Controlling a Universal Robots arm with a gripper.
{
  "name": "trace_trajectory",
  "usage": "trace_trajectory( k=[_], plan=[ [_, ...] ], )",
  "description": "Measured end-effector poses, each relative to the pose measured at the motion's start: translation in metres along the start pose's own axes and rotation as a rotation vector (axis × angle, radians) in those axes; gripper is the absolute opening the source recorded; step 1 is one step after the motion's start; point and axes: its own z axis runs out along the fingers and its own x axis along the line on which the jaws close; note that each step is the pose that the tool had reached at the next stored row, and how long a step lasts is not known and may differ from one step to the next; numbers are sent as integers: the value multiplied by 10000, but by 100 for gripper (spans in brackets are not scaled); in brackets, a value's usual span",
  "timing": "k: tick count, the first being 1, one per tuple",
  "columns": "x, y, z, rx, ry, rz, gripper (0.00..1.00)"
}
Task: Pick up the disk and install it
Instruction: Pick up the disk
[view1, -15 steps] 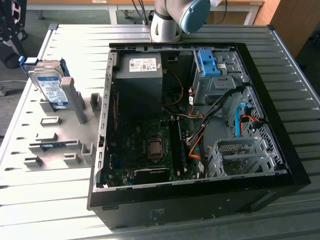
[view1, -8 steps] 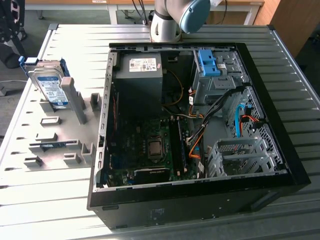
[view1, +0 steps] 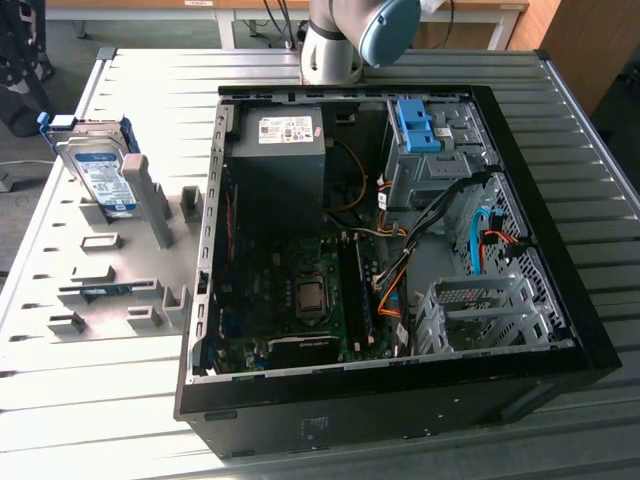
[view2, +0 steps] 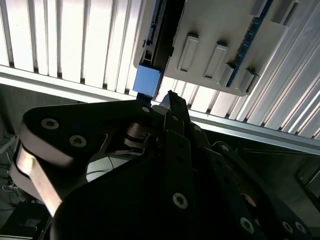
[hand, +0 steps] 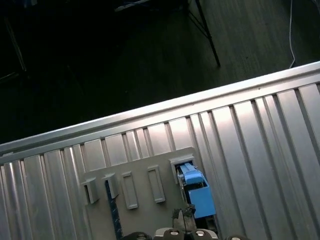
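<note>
The disk (view1: 105, 178) stands on edge, leaning slightly, in a slot of the grey holder rack (view1: 120, 285) at the exterior view's left. Its white-and-blue label faces the camera, and its blue carrier frame (view1: 47, 122) shows at the upper corner. Lower on the rack, a thin blue strip (view1: 100, 292) lies in another slot. The rack rests on the ribbed metal tabletop (view1: 590, 140), just beside the open black computer case (view1: 400, 410), which lies on its side at centre.

Inside the case, from the exterior view's left to its right, are:
- a dark box with a white sticker (view1: 275, 150)
- the green board (view1: 300, 300) below it
- a bundle of cables (view1: 420, 235)
- a bare blue bracket (view1: 415, 125) seated in the upper drive cage
- an empty metal cage (view1: 480, 315) near the lower corner

The robot arm (view1: 340, 40) rises at the top of the exterior view, behind the case.

In both wrist views the gripper (view2: 170, 100) (hand: 185, 220) points toward the blue end of the disk (view2: 147, 80) (hand: 196, 192), which sits in the rack's end slot, with the tabletop's edge and the dark floor beyond. The jaws are shut, with nothing between them.
</note>
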Motion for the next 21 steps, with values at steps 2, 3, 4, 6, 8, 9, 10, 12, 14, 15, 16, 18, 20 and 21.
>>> trace_trajectory(
  k=[2, 3, 4, 6, 8, 9, 10, 12, 14, 15, 16, 18, 20, 21],
  plan=[
    [0, 0, 0, 3, 3, -73, 11],
    [0, 0, 0, 5, 3, -87, 11],
    [0, 0, 0, 5, 3, -87, 11],
    [0, 0, 0, 6, 3, -88, 11],
    [0, 0, 1, 11, 6, -205, 11],
    [0, 0, 1, 14, 7, -361, 11],
    [0, 0, 3, 16, 11, -527, 11],
    [0, 1, 7, 65, 6, -739, 11],
    [0, 2, 9, 277, -60, -763, 11],
    [1, 2, 9, 380, -107, -769, 11],
    [1, 3, 10, 485, -158, -771, 11],
    [2, 6, 13, 662, -227, -772, 11],
    [2, 5, 13, 674, -231, -773, 11],
    [2, 5, 13, 674, -230, -773, 11]
  ],
)
